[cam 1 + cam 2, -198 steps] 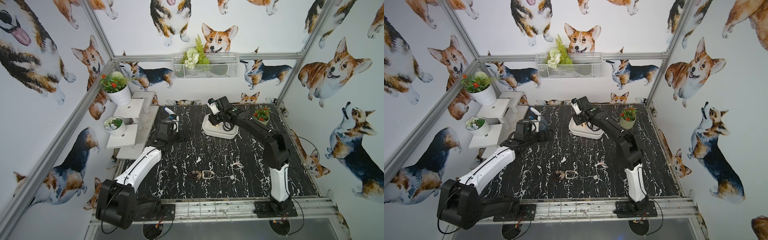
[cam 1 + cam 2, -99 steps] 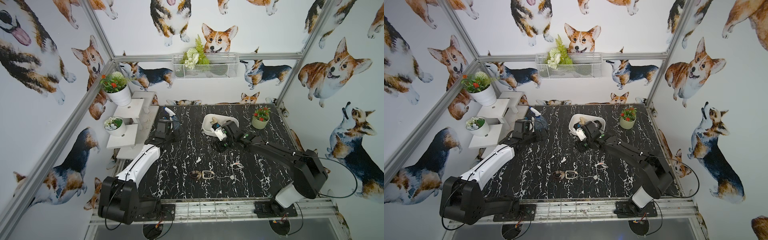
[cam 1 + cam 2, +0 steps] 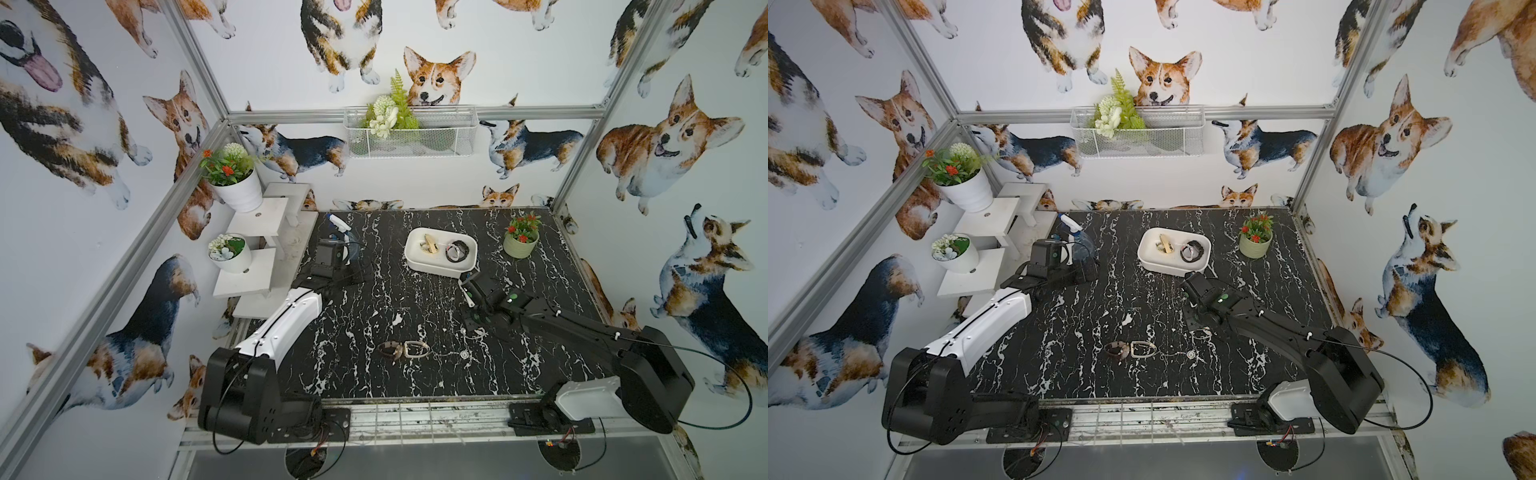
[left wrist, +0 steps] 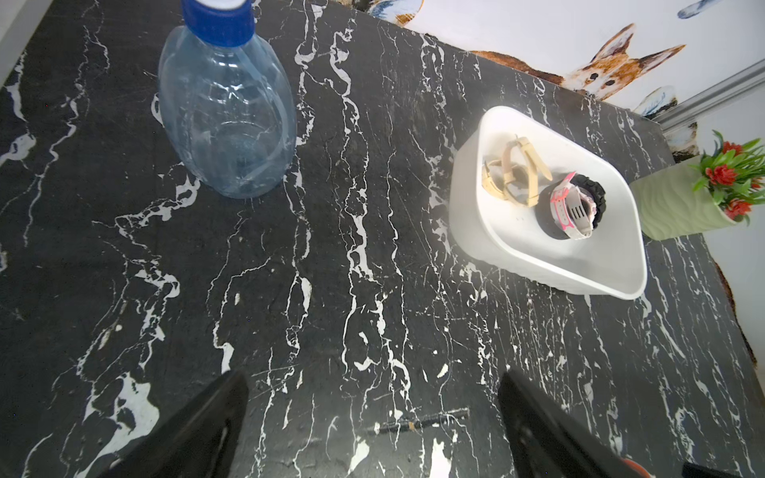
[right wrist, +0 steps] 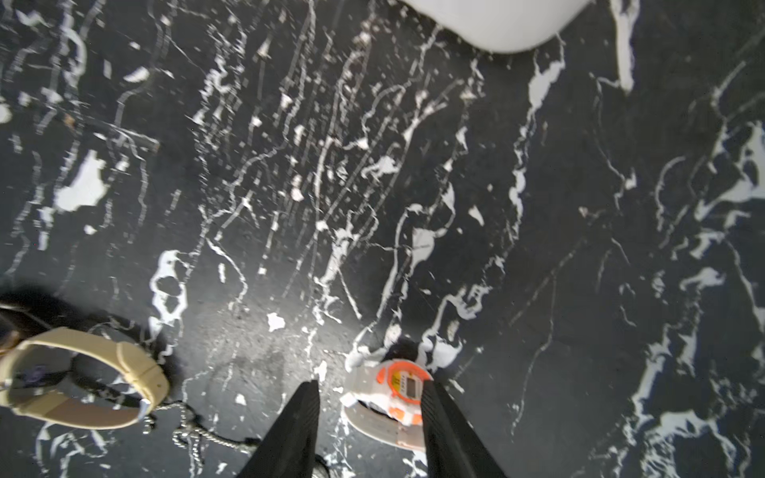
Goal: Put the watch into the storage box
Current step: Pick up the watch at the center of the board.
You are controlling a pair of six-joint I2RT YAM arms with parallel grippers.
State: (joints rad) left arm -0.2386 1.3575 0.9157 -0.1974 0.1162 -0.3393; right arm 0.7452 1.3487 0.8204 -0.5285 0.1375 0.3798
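Watch face-up on bench, not yet in box, sitting between right jaws: parted, nothing gripped, set low, likely for a pinch across the case. Left jaws spread wide and empty beside bottle, probably parked clear of the run.

Marble table, storage box, bottle, plant pot, beige watch

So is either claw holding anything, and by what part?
Nothing is held. The right claw straddles the orange-faced watch, open; the left claw is open, empty.
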